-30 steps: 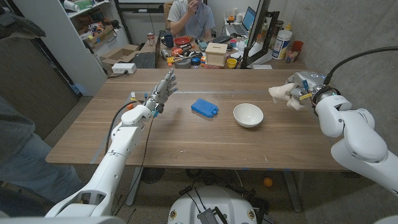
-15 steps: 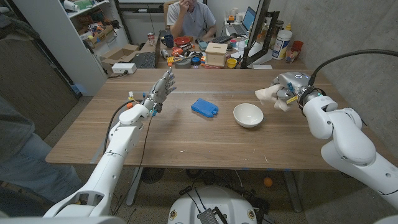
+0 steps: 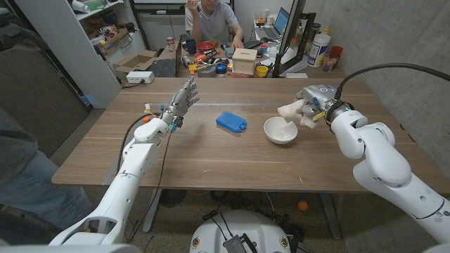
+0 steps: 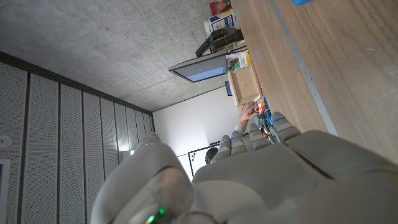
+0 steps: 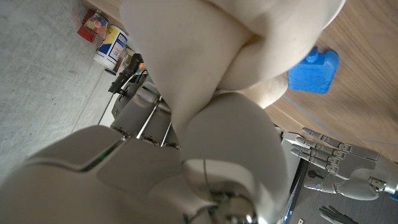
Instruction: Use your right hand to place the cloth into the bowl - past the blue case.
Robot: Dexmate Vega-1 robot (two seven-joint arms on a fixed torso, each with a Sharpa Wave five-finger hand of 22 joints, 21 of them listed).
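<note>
No readable writing anywhere in my views.

From my head view, the bottles and tubs (image 3: 320,49) on the cluttered far table carry labels, but they are too small and blurred for me to make out a word. The cardboard boxes (image 3: 136,63) beside the shelf and the laptop screen (image 3: 282,21) show no legible print either. The blue case (image 3: 230,121) on my desk bears no marking I can read.

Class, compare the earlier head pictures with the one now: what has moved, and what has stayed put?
The right hand, still holding the cloth, has swung leftward to the bowl's far rim. The bowl, blue case and raised left hand have stayed put.
</note>
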